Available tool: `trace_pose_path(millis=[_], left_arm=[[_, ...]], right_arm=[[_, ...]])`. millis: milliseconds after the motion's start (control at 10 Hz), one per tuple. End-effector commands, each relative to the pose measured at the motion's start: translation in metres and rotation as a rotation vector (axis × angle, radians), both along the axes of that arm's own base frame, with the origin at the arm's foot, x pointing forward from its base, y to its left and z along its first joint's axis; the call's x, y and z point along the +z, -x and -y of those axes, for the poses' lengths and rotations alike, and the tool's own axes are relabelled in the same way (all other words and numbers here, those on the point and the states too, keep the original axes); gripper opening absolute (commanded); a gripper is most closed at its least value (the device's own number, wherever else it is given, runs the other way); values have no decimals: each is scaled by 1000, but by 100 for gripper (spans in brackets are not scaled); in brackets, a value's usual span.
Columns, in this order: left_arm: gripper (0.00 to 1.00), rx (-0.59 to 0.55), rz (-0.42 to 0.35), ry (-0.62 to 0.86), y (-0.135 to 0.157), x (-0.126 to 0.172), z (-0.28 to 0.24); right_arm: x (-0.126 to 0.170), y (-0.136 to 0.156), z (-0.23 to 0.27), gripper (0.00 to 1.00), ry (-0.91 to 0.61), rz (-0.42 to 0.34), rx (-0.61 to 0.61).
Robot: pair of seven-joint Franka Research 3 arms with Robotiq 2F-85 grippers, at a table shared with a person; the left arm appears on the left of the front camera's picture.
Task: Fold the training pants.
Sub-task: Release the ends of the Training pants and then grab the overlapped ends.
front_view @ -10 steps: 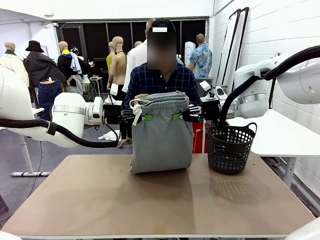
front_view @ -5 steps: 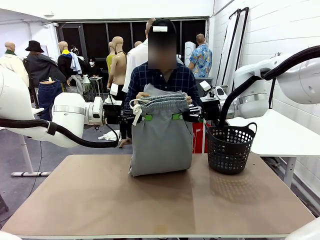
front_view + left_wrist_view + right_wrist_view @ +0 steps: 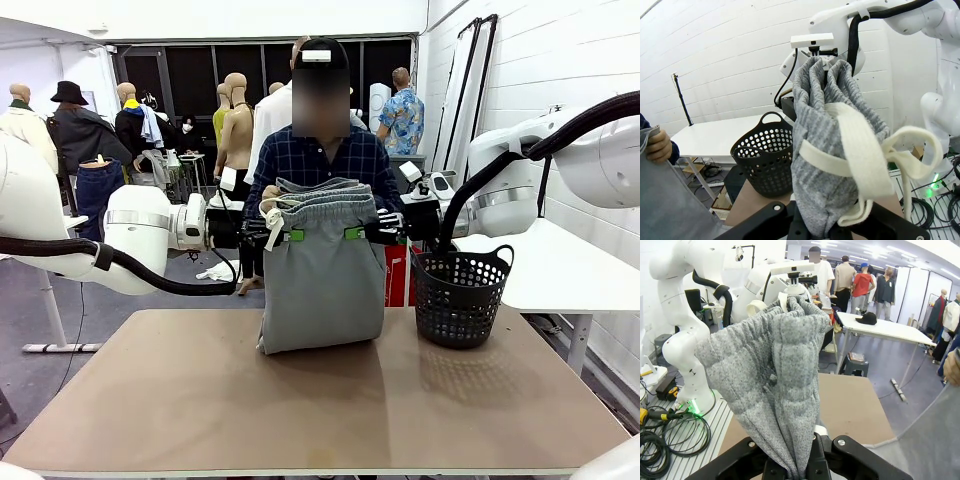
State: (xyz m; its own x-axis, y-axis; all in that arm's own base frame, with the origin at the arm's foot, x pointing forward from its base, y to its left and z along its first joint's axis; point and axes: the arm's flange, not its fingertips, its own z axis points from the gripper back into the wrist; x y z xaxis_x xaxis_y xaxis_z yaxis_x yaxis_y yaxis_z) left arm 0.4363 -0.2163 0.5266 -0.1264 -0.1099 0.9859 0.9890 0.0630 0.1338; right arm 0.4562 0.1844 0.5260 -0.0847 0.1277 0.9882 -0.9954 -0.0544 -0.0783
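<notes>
In the front view, the grey pants (image 3: 322,270) are hanging upright over the far middle of the tabletop (image 3: 300,400), with their lower folded edge touching the surface. The left jaws are clamping the waistband from the picture's left. The right jaws are clamping it from the right, at the same height. A white drawstring (image 3: 272,215) is dangling at the waistband's left corner. A person (image 3: 300,165) in a dark checked shirt is standing right behind the pants, and one hand (image 3: 270,193) is touching the top of the cloth. A black basket (image 3: 460,295) is sitting on the tabletop just to the right of the pants.

In the left wrist view, the ribbed waistband is bunching up out of the left jaws, which are pressing tight on it at the bottom edge. The drawstring is looping across the front of the cloth. The basket is showing beyond, and the right arm (image 3: 837,20) is reaching in behind the waistband. At the left edge, the person's hand is gripping a grey sheet of cloth.

In the right wrist view, the right jaws are pinching the gathered waistband, which is rising in thick folds. The left arm (image 3: 675,260) is standing beyond it, and the tabletop is stretching away to the right.
</notes>
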Motion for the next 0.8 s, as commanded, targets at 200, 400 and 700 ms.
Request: trace_pose_path(millis=[200,400,700], left_arm=[[0,12,19,26,4,0,-2],[0,12,19,26,4,0,-2],[0,12,19,26,4,0,-2]], right_arm=[[2,1,-1,0,-3,1,6],[2,1,-1,0,-3,1,6],[2,1,-1,0,-3,1,6]])
